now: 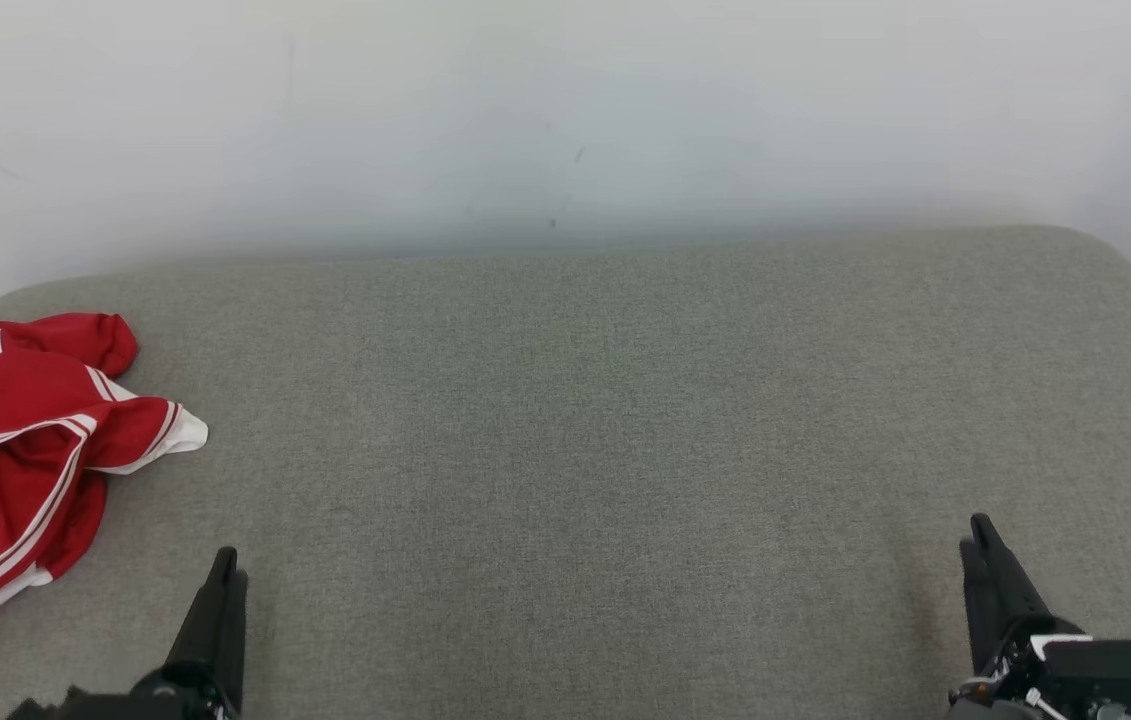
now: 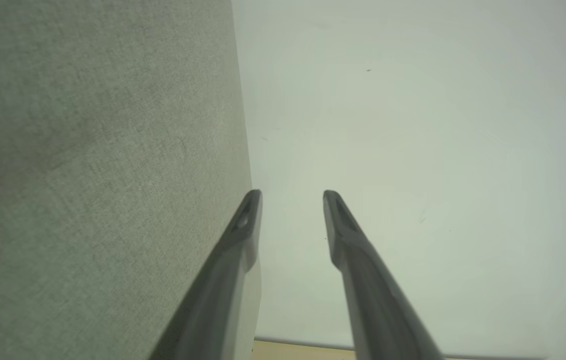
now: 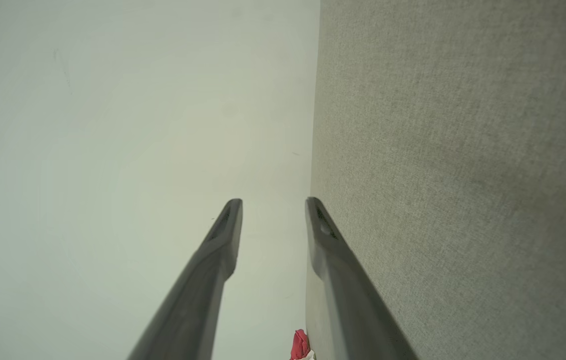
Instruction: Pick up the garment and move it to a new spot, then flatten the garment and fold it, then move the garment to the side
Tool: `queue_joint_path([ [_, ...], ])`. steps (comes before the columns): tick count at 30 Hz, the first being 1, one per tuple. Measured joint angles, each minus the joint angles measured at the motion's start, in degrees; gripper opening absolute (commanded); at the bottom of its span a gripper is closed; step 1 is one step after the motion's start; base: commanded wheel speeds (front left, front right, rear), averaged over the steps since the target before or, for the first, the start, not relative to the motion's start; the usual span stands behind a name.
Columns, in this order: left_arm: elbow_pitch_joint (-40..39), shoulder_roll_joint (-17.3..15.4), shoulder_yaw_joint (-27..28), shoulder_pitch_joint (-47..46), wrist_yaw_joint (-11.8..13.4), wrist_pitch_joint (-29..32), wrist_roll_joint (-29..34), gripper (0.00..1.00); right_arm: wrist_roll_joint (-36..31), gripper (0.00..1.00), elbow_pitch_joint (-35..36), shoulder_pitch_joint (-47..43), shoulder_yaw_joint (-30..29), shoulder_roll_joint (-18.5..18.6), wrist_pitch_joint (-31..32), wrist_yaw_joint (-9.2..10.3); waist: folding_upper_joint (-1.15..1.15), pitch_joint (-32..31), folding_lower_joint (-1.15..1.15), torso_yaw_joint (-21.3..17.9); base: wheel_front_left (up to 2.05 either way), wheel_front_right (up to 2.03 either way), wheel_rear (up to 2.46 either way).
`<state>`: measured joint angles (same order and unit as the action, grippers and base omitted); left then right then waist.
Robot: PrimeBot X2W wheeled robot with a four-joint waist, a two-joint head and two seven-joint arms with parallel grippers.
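Since garment (image 1: 15, 440) lies crumpled at frame's left edge on grey fabric surface (image 1: 575, 400), up-left of left end effector (image 1: 225, 562), that one nearer; right end effector (image 1: 983, 530) well apart, lower right. Heap's long axis near vertical in frame. Both parted, empty.

One garment (image 1: 15, 440), one table (image 1: 565, 450) and one wall (image 1: 565, 100) are counted, plus two grippers: left gripper (image 2: 292, 197), right gripper (image 3: 272, 205).
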<state>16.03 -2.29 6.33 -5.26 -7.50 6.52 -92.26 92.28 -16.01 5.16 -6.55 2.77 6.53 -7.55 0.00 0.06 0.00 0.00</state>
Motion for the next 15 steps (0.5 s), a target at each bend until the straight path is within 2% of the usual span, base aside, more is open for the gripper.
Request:
queue_joint_path([
  [7,0.48,0.10,-0.74,1.07,0.00,-1.53,0.07,1.00,-0.73,1.00,-0.66,-0.71,1.58,-0.08,-1.52,0.00,0.00,-0.52,0.00,-0.11,0.00,0.00,0.00],
  [15,0.04,0.08,-1.36,2.14,0.44,-3.69,2.85,1.00,-5.83,1.00,-1.27,-0.70,3.33,-0.09,-3.69,0.00,0.00,-1.14,0.00,-0.20,0.00,0.00,0.00],
])
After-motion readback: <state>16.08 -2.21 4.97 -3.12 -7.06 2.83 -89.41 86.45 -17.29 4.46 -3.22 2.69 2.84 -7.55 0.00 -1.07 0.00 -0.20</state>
